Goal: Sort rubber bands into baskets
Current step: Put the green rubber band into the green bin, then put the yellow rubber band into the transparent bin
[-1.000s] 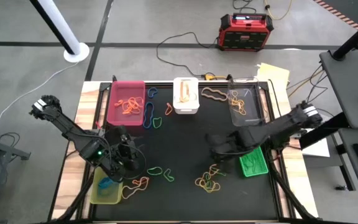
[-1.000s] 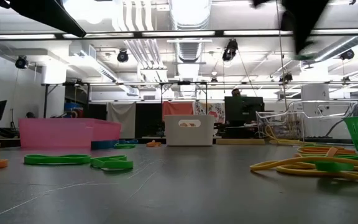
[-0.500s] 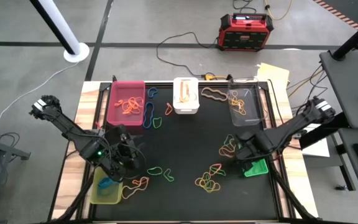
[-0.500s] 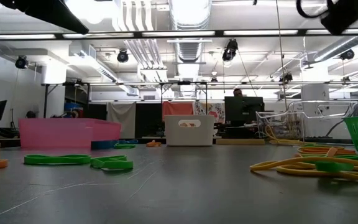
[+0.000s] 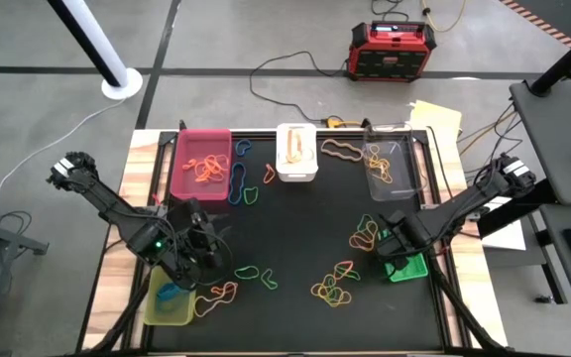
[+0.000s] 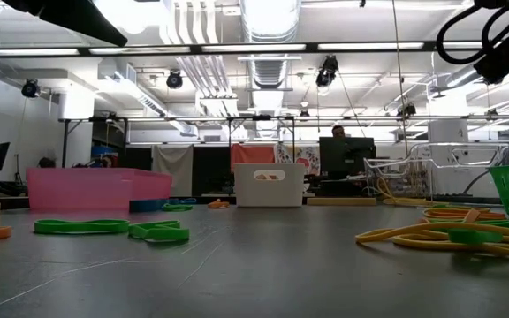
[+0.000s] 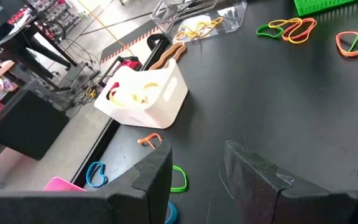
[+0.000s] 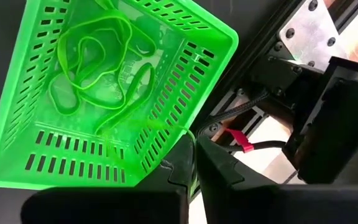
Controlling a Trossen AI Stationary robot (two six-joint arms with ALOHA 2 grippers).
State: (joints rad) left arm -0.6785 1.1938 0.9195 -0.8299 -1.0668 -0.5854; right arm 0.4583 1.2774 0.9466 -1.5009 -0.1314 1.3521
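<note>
Clearly the right end effector (image 8: pixel 194 163) is pinched on a thin green band (image 8: pixel 188 134) over the green basket (image 5: pixel 404 260) by the table's right edge. Limp and light, it snags easily; grip one strand.

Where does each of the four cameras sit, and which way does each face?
High: overhead, straight down; both arms, left gripper, right gripper.
Low: tabletop level, across to the white basket; arm parts at top.
Left wrist: past open fingers to the same white basket.
Right wrist: shut fingers over green basket, a green band pinched.
</note>
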